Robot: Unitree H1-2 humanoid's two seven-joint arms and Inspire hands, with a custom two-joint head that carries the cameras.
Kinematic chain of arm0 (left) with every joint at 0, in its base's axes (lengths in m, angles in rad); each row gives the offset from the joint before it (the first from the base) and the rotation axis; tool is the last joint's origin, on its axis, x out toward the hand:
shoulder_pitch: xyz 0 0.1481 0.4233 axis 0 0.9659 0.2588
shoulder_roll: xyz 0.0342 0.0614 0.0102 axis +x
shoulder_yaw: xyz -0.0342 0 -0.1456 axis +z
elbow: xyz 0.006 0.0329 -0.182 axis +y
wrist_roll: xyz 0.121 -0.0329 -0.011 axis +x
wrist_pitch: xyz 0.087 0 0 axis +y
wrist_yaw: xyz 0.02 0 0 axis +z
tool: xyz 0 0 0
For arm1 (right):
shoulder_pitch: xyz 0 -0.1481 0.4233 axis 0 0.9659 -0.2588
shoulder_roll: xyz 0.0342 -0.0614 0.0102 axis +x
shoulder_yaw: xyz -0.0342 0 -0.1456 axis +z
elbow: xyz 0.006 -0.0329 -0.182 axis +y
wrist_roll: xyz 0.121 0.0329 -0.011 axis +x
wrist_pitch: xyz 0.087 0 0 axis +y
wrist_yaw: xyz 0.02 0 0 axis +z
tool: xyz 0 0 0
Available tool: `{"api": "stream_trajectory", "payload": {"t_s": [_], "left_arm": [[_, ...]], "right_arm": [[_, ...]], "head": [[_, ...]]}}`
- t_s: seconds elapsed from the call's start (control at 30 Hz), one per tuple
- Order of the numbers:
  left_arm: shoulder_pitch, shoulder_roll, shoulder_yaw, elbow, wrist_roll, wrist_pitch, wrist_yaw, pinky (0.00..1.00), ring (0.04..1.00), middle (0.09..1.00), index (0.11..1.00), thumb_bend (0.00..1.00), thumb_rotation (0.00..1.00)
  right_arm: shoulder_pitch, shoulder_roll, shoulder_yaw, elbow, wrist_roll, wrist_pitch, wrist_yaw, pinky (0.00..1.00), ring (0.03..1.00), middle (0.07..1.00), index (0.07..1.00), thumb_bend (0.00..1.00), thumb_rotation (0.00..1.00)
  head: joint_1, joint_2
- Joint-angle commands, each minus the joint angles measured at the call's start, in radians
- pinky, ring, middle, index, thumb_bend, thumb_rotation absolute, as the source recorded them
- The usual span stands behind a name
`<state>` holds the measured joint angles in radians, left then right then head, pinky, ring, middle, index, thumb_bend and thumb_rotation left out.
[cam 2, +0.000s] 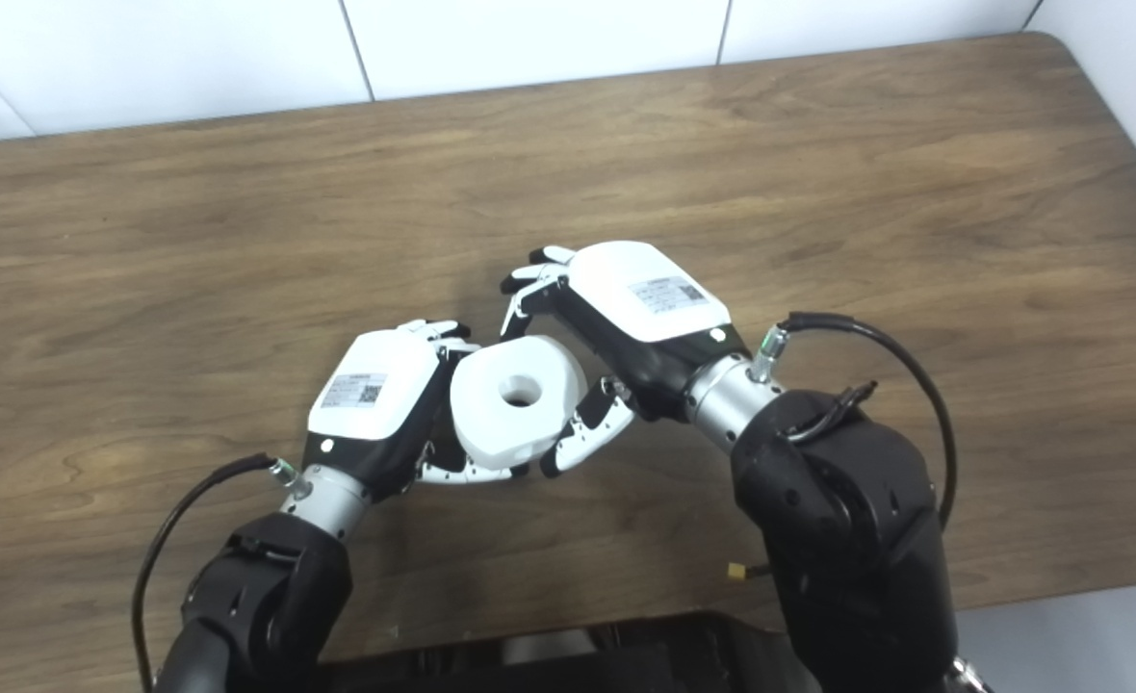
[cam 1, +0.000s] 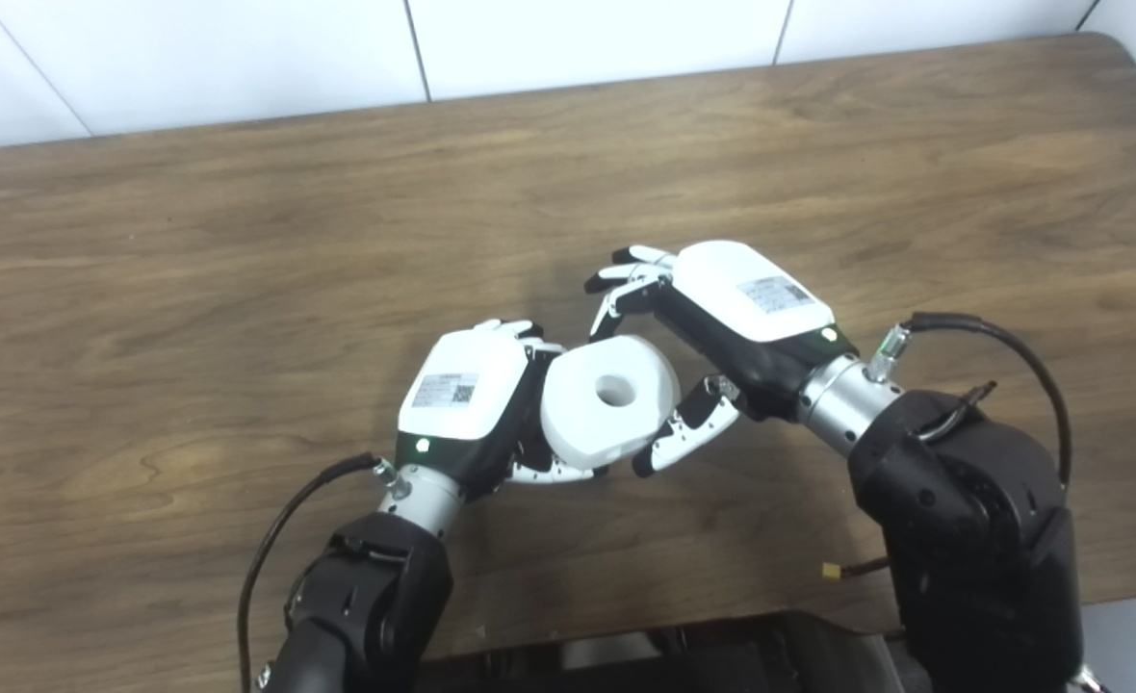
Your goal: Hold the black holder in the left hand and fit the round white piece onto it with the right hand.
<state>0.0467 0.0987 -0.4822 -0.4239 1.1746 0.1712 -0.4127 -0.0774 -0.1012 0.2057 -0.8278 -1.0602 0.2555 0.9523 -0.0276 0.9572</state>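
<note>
1. The round white plastic piece point(cam 1: 609, 401) is a thick, smooth disc with a round hole through its middle and slightly flattened sides. Its broad face is turned up toward the cameras.
2. It sits above the brown wood-grain table point(cam 1: 241, 241), between the two hands, near the table's front middle.
3. The black holder cannot be made out. If it is there, the white piece and the left hand point(cam 1: 467, 404) cover it, and only dark shadow shows behind the disc's left edge.
4. The left hand has its white back facing up, its fingers point(cam 1: 554, 470) curled under and around the disc's left and lower rim. It is closed on something, touching the piece; whether it grips the holder or the piece itself cannot be told.
5. The right hand point(cam 1: 712, 337) arches over the disc from the right. Its fingertips point(cam 1: 616, 289) bend down at the piece's far upper edge and its thumb point(cam 1: 688, 428) lies by the lower right rim.
6. Whether the right hand actually presses the piece or only cups it is unclear.
</note>
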Motion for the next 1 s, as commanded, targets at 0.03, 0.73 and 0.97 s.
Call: {"api": "stream_trajectory", "payload": {"t_s": [0.03,0.73,0.97], "left_arm": [[0.016,0.011,-0.014,0.009,-0.003,0.0,-0.062,0.88,0.85,0.776,0.487,0.52,0.06],[0.015,0.017,-0.007,0.0,-0.013,-0.006,-0.067,0.87,0.845,0.773,0.486,0.52,0.06],[0.014,0.018,-0.007,-0.003,-0.013,-0.004,-0.075,0.87,0.846,0.774,0.487,0.52,0.06]], "right_arm": [[-0.013,0.007,0.002,-0.011,-0.007,-0.021,-0.017,0.86,0.934,0.848,0.485,0.52,0.15],[-0.051,-0.016,-0.019,-0.009,-0.008,-0.015,0.001,0.86,0.94,0.846,0.485,0.52,0.15],[-0.064,-0.021,-0.027,-0.015,-0.013,-0.016,0.012,0.86,0.942,0.844,0.485,0.52,0.15]], "head": [[-0.004,0.002],[-0.033,0.011],[-0.035,0.015]]}}
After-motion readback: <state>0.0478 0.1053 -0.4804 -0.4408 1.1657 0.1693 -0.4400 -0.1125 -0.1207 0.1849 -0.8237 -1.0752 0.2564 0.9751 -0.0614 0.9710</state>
